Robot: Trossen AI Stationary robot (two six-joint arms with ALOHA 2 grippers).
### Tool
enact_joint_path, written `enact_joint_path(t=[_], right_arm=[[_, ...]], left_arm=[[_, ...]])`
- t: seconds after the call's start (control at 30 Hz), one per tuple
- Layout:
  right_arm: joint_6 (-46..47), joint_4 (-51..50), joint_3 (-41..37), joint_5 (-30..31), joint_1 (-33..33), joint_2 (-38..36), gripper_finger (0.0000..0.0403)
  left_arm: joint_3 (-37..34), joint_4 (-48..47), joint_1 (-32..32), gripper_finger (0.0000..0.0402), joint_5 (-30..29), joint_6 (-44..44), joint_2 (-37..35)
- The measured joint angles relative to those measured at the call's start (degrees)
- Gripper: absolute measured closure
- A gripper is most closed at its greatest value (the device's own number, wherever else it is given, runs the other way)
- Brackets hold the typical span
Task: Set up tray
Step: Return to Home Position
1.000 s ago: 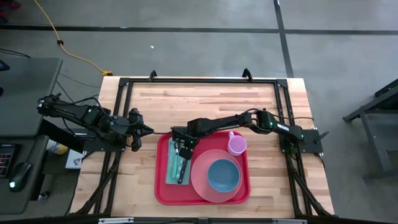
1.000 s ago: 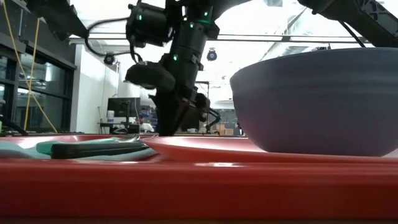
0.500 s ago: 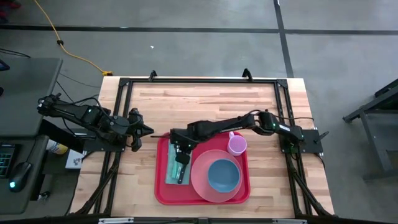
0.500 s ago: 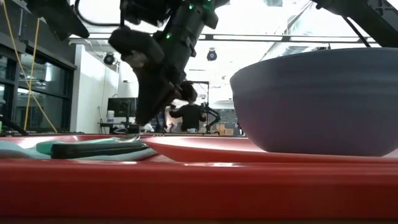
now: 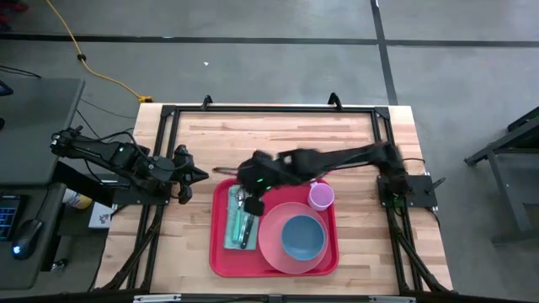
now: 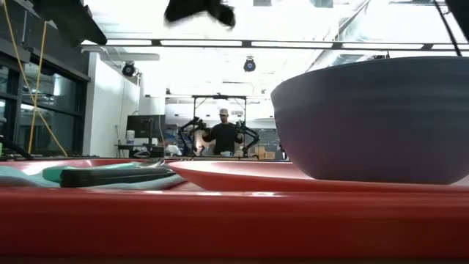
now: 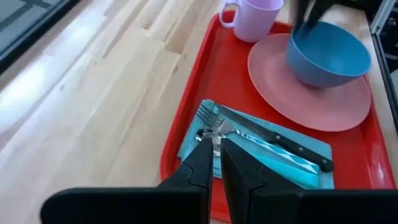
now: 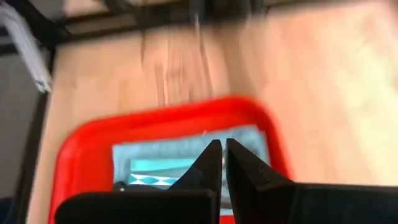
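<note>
Up and off the cutlery the right arm has gone: a second ago its pincer (image 8: 221, 145) hung low over the napkin (image 5: 231, 224), and now the low view catches only a dark scrap of it at the top edge. From above, the arm is a blur over the far left corner of the tray (image 5: 219, 263). The right wrist view shows its fingers drawn narrow, only a slit between them, with nothing held.

The red tray sits on the wooden desk (image 5: 278, 135) at the near edge, about midway across. On its left side lies the teal napkin, carrying a fork (image 7: 212, 119), a spoon (image 7: 201, 134) and a black-handled knife (image 7: 297, 153), side by side. To the right of the napkin is the pink plate (image 5: 268, 244), with the blue bowl (image 5: 301, 237) standing in it. A lilac mug (image 5: 320, 197) stands upright at the far right corner of the tray, just beside the plate.

The left arm waits at the desk's left edge, its pincer (image 7: 216, 142) pointing toward the tray, fingers narrow and empty.

Far off in the room behind the desk, a person (image 6: 223, 135) stands.
</note>
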Motion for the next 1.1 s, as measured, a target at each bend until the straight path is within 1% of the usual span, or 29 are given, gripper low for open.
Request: enact_joint_path(t=[0.1, 0.2, 0.3, 0.43, 0.5, 0.53, 0.6, 0.67, 0.73, 0.8, 0.87, 0.9, 1.0, 1.1], right_arm=[[-5.0, -0.41, 0.02, 2.84, 1.4, -6.44, 0.0403], [-9.42, -1.27, 0.02, 2.11, 2.94, -11.71, 0.0403], [-11.02, -3.05, 0.02, 1.66, 4.05, -16.41, 0.0403], [-11.02, -8.42, 0.02, 5.85, 5.48, -22.34, 0.0403], [-10.26, -10.28, -0.88, 8.55, 6.49, -25.34, 0.0403], [-10.03, -10.05, -2.53, 9.78, 7.19, -27.58, 0.0403], [-9.03, -7.7, -8.12, 12.5, 8.55, -33.46, 0.0403], [-7.17, -2.19, -16.61, 15.02, 10.04, -40.94, 0.0403], [-4.68, 5.88, -27.48, 17.88, 11.8, -49.58, 0.0403], [-2.88, 16.25, -38.35, 20.72, 13.61, -58.06, 0.0403], [-2.09, 24.86, -47.75, 24.09, 15.13, -65.55, 0.0403], [-1.72, 27.57, -51.48, 25.81, 15.79, -68.7, 0.0403], [0.05, 32.07, -60.29, 29.24, 17.12, -75.85, 0.0403], [0.15, 37.95, -66.88, 32.14, 18.35, -80.11, 0.0403]], left_arm=[[0.0, 0.14, -0.01, 0.0341, -0.46, 0.21, -0.7], [0.0, 2.05, -0.01, 0.0341, -1.77, 3.48, -2.97], [0.0, 5.12, -0.01, 0.0341, -3.04, 8.84, -6.69], [0.0, 6.42, -0.03, 0.0341, -7.77, 13.31, -13.99], [0.0, 6.38, -0.01, 0.0341, -8.87, 15.2, -17.69], [0.0, 6.47, -0.01, 0.0341, -8.93, 16.18, -19.52], [0.02, 6.3, -0.01, 0.0341, -7.88, 17.97, -22.69], [-0.32, 6.14, -0.01, 0.0341, -7.49, 19.45, -25.25], [-1.04, 6.06, -0.01, 0.0341, -7.44, 20.06, -27.27], [-2.47, 6.87, 0.01, 0.0341, -6.85, 20.93, -28.73], [-4.91, 8.72, -0.01, 0.0341, -5.05, 22.28, -30.01], [-6.5, 9.95, -0.01, 0.0341, -3.91, 22.95, -30.58], [-11.42, 14.25, -0.01, 0.0341, -1.59, 24.55, -32.5], [-16.64, 18.73, -0.01, 0.0341, -1.31, 25.29, -35.33]])
